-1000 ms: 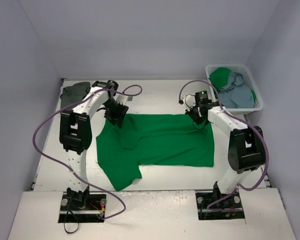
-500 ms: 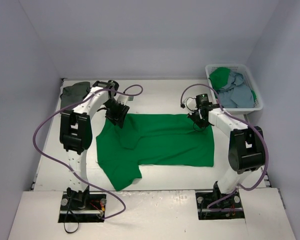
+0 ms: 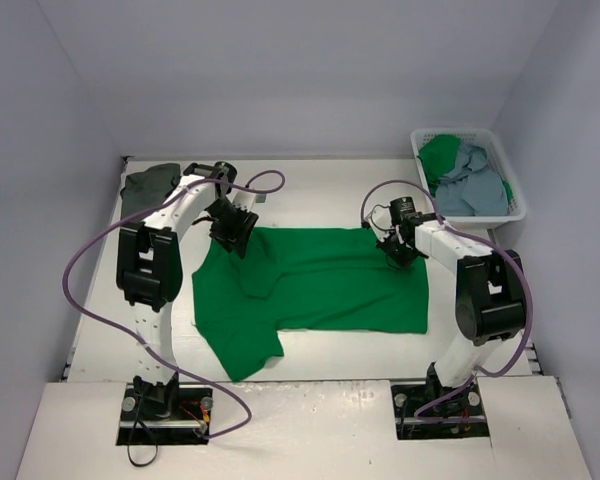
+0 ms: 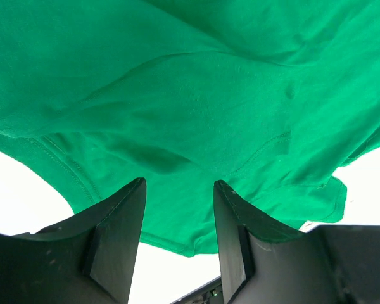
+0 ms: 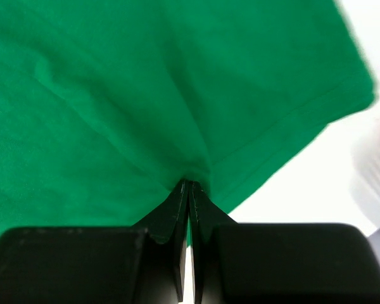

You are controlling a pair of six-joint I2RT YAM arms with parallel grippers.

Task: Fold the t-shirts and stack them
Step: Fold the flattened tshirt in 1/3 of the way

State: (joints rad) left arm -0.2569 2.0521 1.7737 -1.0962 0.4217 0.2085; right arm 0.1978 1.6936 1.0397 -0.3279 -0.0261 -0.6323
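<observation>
Right gripper [image 5: 189, 185] lower; shirt [image 5: 107, 95] pinch (wrist-only)

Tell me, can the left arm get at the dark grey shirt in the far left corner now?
Probably yes. The left gripper is open over the green shirt, and the dark grey shirt lies uncovered beside that arm with nothing between them.

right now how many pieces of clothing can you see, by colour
green: 2 (green shirt on the table, green cloth in the basket)
dark grey: 1 (dark grey shirt)
blue-grey: 1 (blue-grey cloth, maybe more than one piece)
total: 4
</observation>
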